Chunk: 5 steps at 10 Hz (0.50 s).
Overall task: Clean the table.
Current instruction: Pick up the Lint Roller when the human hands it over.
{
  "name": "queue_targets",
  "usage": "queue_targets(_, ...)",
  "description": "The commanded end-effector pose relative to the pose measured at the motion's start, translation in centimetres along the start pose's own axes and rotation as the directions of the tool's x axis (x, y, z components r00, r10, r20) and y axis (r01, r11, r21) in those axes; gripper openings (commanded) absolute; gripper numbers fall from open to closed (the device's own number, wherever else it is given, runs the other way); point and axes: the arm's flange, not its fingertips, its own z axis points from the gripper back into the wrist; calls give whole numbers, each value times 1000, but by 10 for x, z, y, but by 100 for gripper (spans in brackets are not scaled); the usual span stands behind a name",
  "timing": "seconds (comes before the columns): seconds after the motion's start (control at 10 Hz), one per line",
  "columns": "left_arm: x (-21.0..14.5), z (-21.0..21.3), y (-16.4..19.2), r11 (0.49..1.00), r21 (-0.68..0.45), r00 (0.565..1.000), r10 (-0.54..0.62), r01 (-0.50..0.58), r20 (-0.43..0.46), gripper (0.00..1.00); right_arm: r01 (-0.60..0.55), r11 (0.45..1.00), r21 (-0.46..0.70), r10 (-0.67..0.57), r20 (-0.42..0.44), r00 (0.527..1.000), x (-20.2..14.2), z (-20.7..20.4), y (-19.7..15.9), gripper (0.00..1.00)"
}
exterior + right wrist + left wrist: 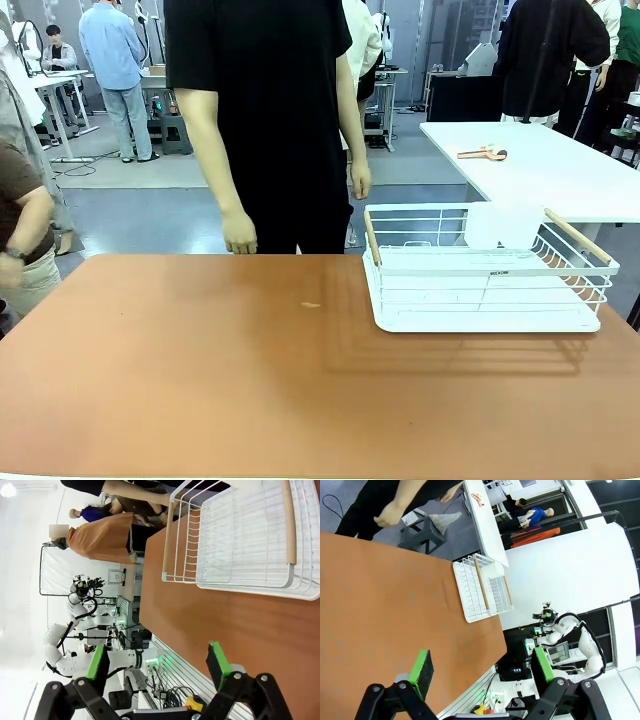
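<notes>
Nearest the lens, terracotta desk [200, 380], long side running left to right, person [270, 120] standing at the far edge. On its far right part, white wire rack [480, 320] with a pale translucent piece [505, 225] at the back rim, then a small pale fleck [310, 305] mid-desk. Left end effector [482, 667] and right end effector [156, 661] both spread apart, gripping nothing, by the near edge.

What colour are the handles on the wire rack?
Light tan wood handles, clearest in the right wrist view.
</notes>
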Motion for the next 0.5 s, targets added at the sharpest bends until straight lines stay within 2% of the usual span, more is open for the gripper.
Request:
queue_targets(0.0, 0, 2, -2, 1000, -20, 1000, -4, 4, 5, 100, 2, 1000, 5, -2, 1, 1000, 0, 0, 2, 100)
queue_targets(0.4, 0, 2, -2, 1000, -20, 1000, -4, 4, 5, 100, 2, 1000, 5, -2, 1, 1000, 0, 0, 2, 100)
